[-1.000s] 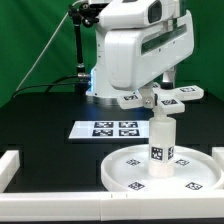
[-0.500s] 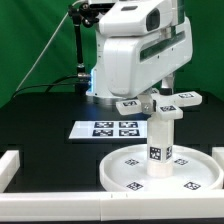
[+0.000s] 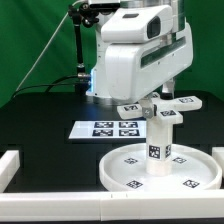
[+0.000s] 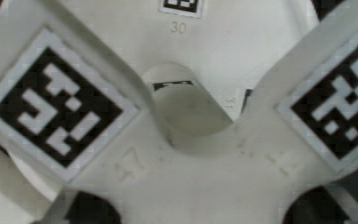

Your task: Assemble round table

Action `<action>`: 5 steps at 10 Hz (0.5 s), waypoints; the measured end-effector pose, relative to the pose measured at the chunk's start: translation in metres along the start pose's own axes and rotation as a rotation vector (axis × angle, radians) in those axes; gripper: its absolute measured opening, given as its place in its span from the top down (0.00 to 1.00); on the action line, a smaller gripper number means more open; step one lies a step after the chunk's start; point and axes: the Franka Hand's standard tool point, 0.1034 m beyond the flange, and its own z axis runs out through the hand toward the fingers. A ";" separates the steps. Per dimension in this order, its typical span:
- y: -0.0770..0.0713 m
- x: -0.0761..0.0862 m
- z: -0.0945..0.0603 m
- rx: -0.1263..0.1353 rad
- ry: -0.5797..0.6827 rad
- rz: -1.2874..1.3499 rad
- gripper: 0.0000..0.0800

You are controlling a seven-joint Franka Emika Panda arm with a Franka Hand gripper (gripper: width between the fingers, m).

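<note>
Item: cross-shaped piece (image 3: 160,104), ctr frame, sitting over leg (image 3: 160,140) on disc (image 3: 195,178). Tool (image 3: 155,97): gripping piece by hub. Rec: keeping hub centred, lowering straight.

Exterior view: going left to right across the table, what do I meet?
White rail → marker board → upright leg. The round disc and the cross piece overlap the leg's span, so they are left out of the order.
</note>
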 end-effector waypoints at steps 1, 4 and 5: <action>0.001 0.000 0.000 -0.009 0.006 -0.005 0.44; 0.004 0.000 -0.001 -0.015 0.010 -0.009 0.44; 0.004 -0.001 -0.001 -0.016 0.010 -0.009 0.44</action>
